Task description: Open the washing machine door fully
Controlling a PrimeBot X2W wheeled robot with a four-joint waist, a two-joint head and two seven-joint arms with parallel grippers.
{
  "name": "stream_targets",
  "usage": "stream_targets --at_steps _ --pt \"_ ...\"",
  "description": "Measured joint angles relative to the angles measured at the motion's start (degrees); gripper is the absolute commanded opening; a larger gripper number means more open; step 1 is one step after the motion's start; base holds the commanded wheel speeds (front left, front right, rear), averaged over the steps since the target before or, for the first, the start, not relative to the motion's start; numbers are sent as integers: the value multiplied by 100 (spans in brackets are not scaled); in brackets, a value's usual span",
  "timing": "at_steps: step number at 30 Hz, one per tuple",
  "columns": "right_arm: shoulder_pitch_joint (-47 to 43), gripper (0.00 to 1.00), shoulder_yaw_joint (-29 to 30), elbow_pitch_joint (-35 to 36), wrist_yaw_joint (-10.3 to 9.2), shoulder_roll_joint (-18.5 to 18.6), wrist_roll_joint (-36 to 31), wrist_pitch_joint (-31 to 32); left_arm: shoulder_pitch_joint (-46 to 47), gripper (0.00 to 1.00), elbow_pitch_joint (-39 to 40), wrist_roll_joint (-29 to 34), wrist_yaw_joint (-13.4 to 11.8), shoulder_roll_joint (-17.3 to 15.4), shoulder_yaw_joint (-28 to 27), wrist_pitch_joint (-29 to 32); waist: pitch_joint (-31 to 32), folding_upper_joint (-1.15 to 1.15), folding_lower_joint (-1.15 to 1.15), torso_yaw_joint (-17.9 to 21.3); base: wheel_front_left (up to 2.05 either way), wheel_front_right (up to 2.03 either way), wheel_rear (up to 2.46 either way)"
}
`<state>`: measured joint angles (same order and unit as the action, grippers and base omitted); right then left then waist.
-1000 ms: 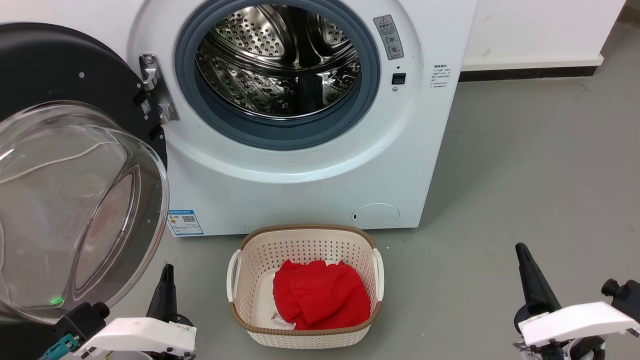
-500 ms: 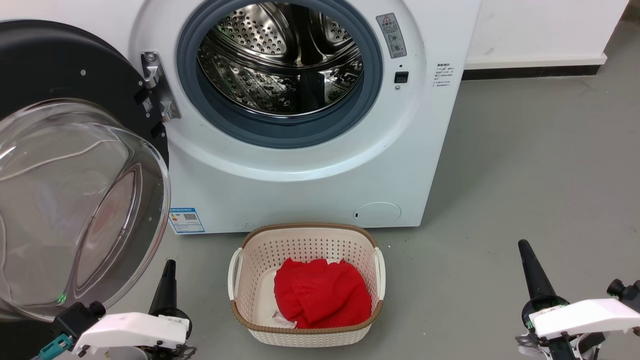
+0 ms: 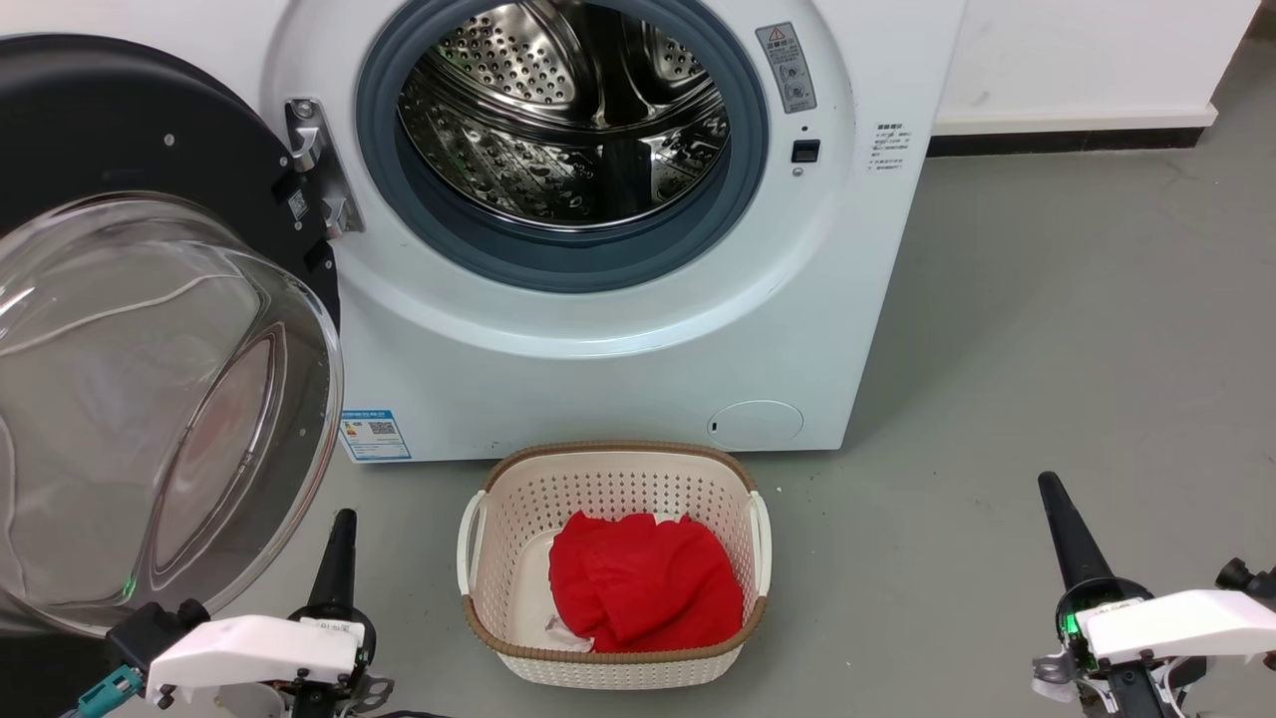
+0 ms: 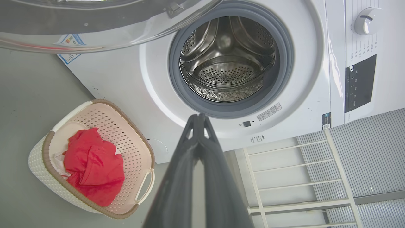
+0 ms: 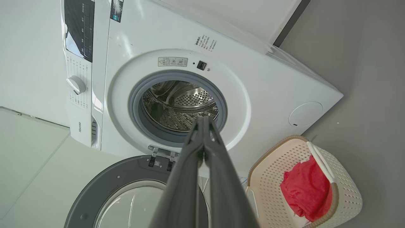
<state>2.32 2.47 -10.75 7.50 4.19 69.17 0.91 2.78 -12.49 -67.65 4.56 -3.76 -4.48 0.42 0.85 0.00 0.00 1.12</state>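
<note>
Hisense on the washing machine (image 5: pixel 269 88) front, warning-triangle sticker (image 5: pixel 172 61)

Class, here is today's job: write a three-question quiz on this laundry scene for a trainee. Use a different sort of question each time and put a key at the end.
1. True or false: the washing machine door is shut over the drum.
2. Where does the red cloth lie? A) in the drum B) in the basket C) on the bare floor
3. Fill the gap: the left gripper and the right gripper both have their jaws ____ and hold nothing.

Key: 1 false, the door is swung open to the side; 2 B; 3 shut.
</note>
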Motion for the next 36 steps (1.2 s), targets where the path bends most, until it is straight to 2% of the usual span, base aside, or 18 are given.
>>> stream_targets --at_steps 12,17,36 --pt "104 0 67 -89 0 0 745 123 99 0 -47 -745 100 26 -69 191 -27 0 0 -30 0 0 0" --pt "153 0 113 -159 -1 -1 1220 215 148 0 -77 -1241 151 45 -112 304 -46 0 0 -51 0 0 0" --pt "296 0 213 -275 -1 -7 2121 370 257 0 -137 -2136 249 75 -175 534 -87 0 0 -95 0 0 0"
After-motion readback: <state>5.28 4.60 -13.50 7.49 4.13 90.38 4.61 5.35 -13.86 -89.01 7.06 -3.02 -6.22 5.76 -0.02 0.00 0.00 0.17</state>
